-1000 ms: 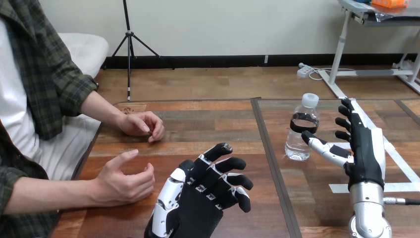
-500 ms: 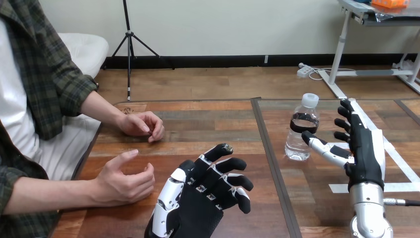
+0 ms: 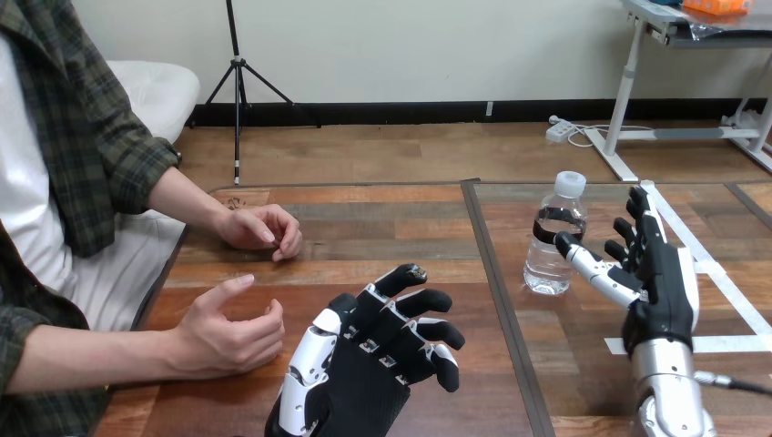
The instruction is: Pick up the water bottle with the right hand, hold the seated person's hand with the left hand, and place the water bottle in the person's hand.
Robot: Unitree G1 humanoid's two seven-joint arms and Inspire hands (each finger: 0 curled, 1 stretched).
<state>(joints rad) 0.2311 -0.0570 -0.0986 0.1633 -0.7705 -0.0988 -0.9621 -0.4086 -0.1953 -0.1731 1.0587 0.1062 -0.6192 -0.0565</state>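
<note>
Bottle stood upright toward table's far-right corner, just left of right hand, the nearer one, fingers spread, empty.

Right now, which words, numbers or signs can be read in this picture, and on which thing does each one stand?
None can be read.
On the clear plastic water bottle with a white cap: its dark label band may carry print, but that is too small to read.
On the white tape strips of the brown wooden table: no writing.
</note>
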